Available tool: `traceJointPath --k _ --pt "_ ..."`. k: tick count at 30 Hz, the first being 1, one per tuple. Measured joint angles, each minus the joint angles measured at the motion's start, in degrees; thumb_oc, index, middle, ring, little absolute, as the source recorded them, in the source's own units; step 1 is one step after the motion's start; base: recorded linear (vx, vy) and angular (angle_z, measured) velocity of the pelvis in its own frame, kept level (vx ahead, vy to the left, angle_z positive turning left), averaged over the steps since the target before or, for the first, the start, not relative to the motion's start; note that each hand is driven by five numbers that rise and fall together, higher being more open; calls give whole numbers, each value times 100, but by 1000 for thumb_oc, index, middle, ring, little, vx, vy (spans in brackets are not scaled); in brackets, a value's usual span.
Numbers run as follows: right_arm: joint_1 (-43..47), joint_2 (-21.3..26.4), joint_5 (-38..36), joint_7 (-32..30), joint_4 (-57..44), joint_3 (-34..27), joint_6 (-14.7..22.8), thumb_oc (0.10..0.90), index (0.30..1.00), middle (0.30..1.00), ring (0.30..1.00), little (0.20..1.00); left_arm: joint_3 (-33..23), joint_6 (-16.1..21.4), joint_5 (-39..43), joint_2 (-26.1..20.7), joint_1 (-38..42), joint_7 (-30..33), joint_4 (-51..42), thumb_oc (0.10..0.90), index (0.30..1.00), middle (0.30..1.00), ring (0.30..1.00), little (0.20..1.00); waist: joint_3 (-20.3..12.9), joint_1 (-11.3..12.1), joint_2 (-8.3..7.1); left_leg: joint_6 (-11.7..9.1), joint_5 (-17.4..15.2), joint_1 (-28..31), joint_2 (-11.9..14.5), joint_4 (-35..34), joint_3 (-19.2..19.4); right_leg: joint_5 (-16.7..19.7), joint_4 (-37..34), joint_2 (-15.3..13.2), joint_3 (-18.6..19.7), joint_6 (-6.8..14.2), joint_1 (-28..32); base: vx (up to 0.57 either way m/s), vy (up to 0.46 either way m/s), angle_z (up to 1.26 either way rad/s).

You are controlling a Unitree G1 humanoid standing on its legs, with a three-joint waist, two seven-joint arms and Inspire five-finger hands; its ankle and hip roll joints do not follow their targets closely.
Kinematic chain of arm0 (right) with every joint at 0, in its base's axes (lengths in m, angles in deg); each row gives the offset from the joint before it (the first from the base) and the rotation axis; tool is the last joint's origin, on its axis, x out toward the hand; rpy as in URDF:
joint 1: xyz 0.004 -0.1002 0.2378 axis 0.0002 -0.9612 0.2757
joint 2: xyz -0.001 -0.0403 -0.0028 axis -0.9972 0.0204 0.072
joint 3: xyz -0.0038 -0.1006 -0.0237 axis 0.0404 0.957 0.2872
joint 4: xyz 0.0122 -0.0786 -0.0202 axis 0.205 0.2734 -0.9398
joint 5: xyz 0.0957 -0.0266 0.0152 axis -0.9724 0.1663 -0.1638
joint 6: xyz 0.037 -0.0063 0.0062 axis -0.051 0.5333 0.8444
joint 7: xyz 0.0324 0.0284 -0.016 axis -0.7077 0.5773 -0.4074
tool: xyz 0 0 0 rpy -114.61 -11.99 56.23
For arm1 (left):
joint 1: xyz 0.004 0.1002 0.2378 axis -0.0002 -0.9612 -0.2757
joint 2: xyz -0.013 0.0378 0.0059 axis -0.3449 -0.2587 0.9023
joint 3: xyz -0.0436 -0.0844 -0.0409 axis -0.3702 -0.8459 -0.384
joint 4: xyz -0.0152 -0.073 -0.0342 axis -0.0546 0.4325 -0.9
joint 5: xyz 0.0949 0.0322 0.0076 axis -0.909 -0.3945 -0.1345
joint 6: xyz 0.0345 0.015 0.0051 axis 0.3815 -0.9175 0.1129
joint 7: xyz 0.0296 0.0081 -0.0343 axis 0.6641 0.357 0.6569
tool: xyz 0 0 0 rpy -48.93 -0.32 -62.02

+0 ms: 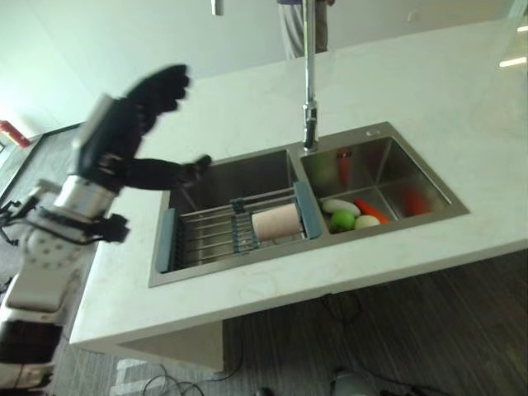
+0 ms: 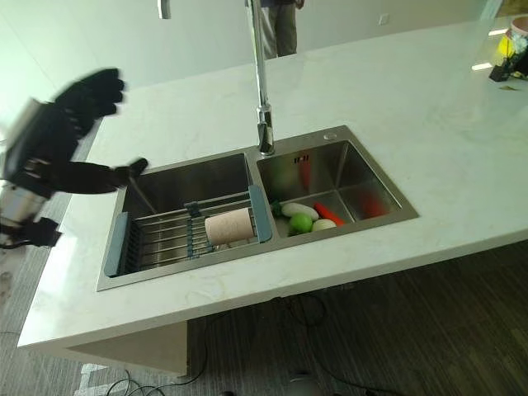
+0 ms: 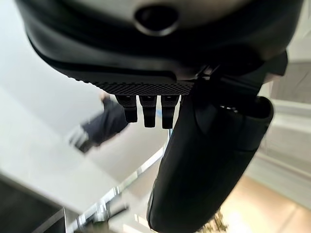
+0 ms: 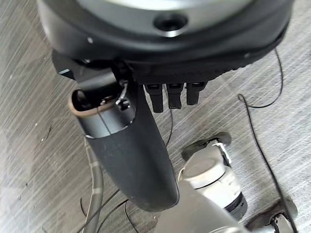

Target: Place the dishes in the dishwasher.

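Now the cup [image 1: 275, 221] lies on its side on the rack [image 1: 216, 231] in the left basin of the sink [image 1: 247, 272], its long axis running roughly 9 to 3 o'clock; which end is its mouth I cannot tell. It rests at the rack's 3 o'clock end, just beside the divider between the two basins.

Up above the counter [image 1: 429, 99], the left robot hand [image 1: 136, 111] hangs at about 10 o'clock from the cup, well apart from it, fingers spread wide and holding nothing, thumb [image 1: 177, 173] reaching toward the left basin's far corner. In its own wrist view the left hand's fingers [image 3: 148, 109] stand straight.

Over the floor [image 4: 29, 160], the right robot hand [image 4: 146, 63] shows in its wrist view, fingers relaxed and empty.

Within the right basin lie a carrot [image 1: 371, 210], a green fruit [image 1: 341, 219] and two pale pieces, at 3 o'clock from the cup. A tall faucet [image 1: 308, 82] rises behind the divider. Beyond the counter at 12 o'clock a person's legs [image 1: 304, 29] stand
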Motion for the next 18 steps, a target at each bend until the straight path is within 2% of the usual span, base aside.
traceJointPath --k 3,6,7,8,9,12,18 --pt "-6 -11 1 5 4 -39 -8 800 900 900 900 900 626 -349 -58 32 317 -163 4 800 900 900 900 900 8 -269 12 -1 -3 12 -1 -33 42 10 -25 12 31 5 -9 37 -7 -15" --pt "-47 -12 0 3 -1 -44 -7 800 900 900 900 900 998 -658 -239 266 531 -256 87 800 900 900 900 900 34 -353 44 -6 -18 113 2 -100 160 15 -45 59 154 10 -8 22 8 -21" --pt "-41 -23 0 3 -11 -39 -6 800 900 900 900 900 1119 -674 -360 279 622 -250 113 800 900 900 900 900 63 -438 51 -6 -18 116 -10 -109 163 23 -61 65 176 19 -8 8 6 -10" --pt "-17 -17 0 -1 -48 -41 -6 800 900 900 900 900 1457 -673 -789 277 880 -249 244 800 900 900 900 900 117 -414 103 -3 -19 126 -20 -129 198 56 -94 74 241 33 -18 0 6 -20" --pt "18 -9 0 0 -74 -42 -5 800 900 900 900 900 1562 -675 -944 279 943 -257 304 800 900 900 900 900 166 -434 132 10 -28 152 -34 -148 262 70 -94 66 285 43 -33 3 13 -28" --pt "14 -57 -11 -12 -235 -38 -1 800 900 900 900 900 1582 -681 -1409 302 1023 -249 412 800 900 900 900 900 312 -576 216 31 -46 174 -64 -161 316 104 -138 60 350 75 -32 1 31 -12" --pt "8 -57 -53 -61 -238 -47 -1 800 900 900 900 900 1886 -605 -2037 301 1231 -244 979 800 900 900 900 900 347 -595 266 51 -58 184 -108 -216 449 166 -139 59 472 62 -116 -5 25 -10"
